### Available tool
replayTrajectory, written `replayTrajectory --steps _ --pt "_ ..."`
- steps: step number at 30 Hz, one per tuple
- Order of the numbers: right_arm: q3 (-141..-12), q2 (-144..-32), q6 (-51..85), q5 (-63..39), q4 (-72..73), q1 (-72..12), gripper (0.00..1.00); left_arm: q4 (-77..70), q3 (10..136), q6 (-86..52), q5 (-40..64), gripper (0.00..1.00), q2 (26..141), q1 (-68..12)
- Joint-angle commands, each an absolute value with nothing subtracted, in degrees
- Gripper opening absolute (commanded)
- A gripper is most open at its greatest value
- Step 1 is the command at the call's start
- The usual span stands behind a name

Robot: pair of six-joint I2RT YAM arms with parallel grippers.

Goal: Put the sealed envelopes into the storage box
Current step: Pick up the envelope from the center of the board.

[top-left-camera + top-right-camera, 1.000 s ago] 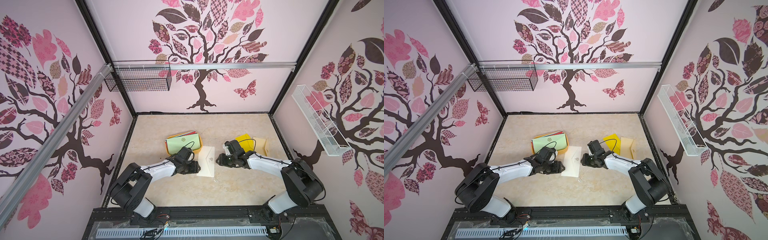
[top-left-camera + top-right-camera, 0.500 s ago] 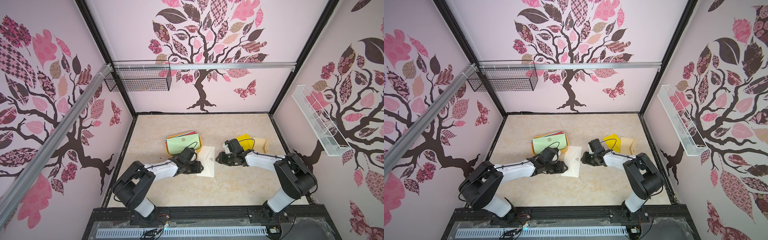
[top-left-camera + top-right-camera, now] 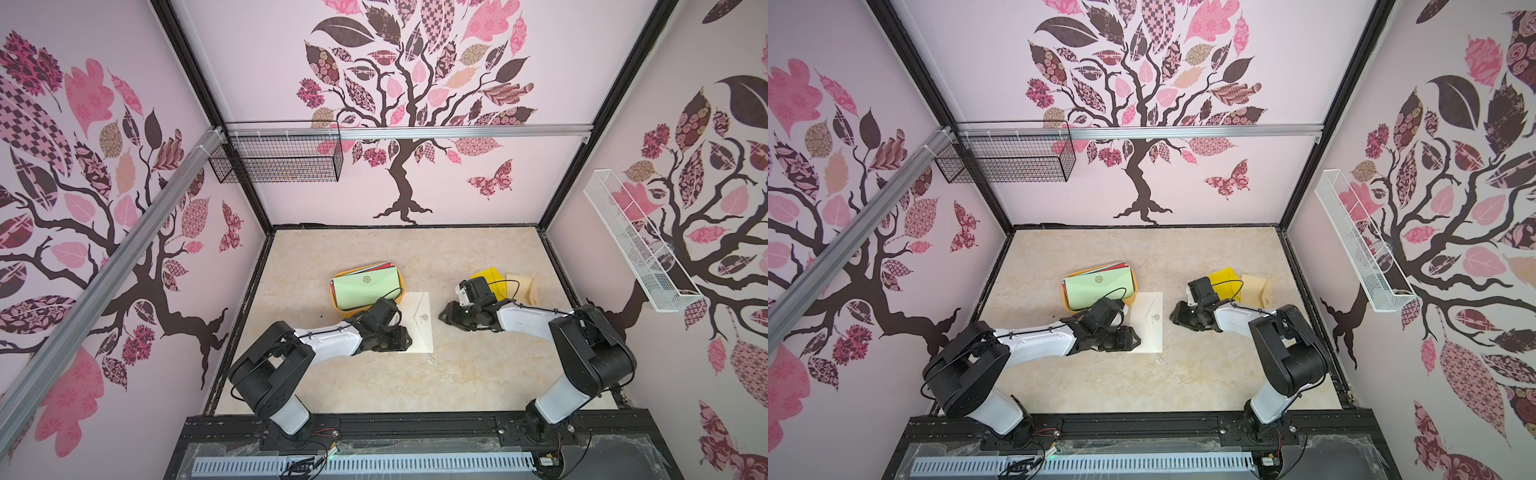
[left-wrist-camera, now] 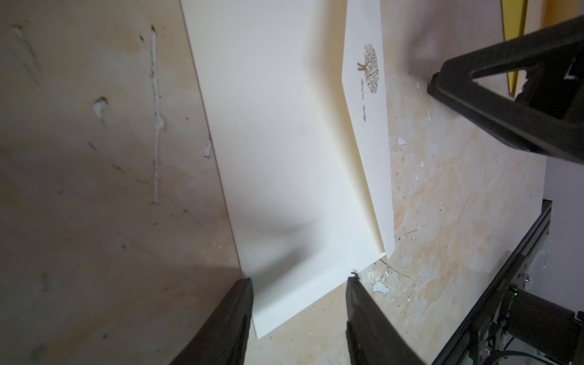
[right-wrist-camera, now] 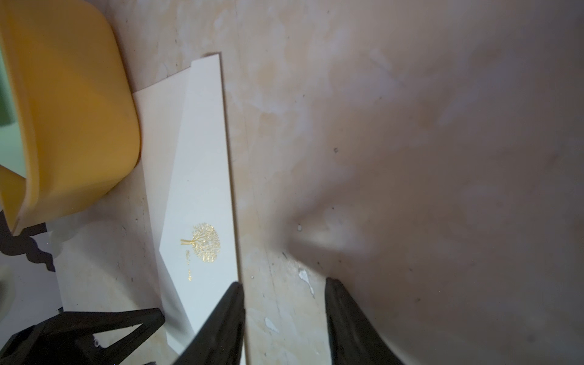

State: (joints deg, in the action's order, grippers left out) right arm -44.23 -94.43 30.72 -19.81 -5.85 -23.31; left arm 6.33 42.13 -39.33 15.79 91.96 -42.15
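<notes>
- The left gripper [image 4: 300, 281] has edged forward over the last second, onto the corner of the cream envelope [image 3: 419, 322] that lies near the robot, on the storage box's side. Its jaws have drawn in a little but stay apart, with that corner between the two fingers and nothing pinched yet.
- The right gripper [image 5: 284, 284] has shifted a little to the right, away from the envelope. It is still by the envelope's long edge, on the side away from the box. Its jaws are parted over the bare table [image 3: 457, 374], with one fingertip at the paper's edge and nothing held.
- The cream envelope itself has barely moved. It lies flat on the table just beside the box, flap side up with its gold tree emblem showing. Its nearest corner is touching the box's rounded wall, or all but touching it.
- Inside the box sits a stack of envelopes with a pale green envelope [image 3: 365, 286] on top, so most of the job looks done.
- A yellow envelope [image 3: 490, 278] and a tan envelope [image 3: 521, 286] lie well apart from the box, beyond the right gripper, and are still to be fetched.
- The narrowing jaws suggest the left arm is about to take the cream envelope by its corner, while the right arm steadies the far edge.
- Thin paper flat on the table gives little to grip. The fingers may skid over it or push it against the box rather than lift it.
</notes>
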Motion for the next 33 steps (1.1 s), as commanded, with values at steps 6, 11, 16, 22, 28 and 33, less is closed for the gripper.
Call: replayTrajectory --steps 6,11,16,22,28,33 --pt "-42.6 -101.7 35.8 -29.1 0.1 -23.1 0.45 6.7 42.8 -40.0 16.3 0.51 93.4 -43.2" --pt "-41.8 -104.2 38.3 -32.5 2.7 -23.1 0.45 6.1 42.4 -40.3 16.5 0.51 93.8 -43.4" --pt "-41.2 -104.1 39.5 -34.5 4.4 -23.1 0.45 5.9 42.0 -40.4 16.4 0.51 93.8 -43.5" --pt "-40.3 -103.5 42.8 -38.5 8.8 -23.1 0.45 5.7 41.8 -40.5 16.6 0.51 94.1 -43.7" --pt "-39.4 -99.9 45.1 -40.9 11.1 -23.1 0.45 5.8 41.4 -40.5 16.4 0.51 93.5 -43.9" --pt "-39.2 -96.6 44.8 -41.6 11.1 -23.1 0.45 5.8 41.1 -40.4 16.4 0.51 93.4 -43.9"
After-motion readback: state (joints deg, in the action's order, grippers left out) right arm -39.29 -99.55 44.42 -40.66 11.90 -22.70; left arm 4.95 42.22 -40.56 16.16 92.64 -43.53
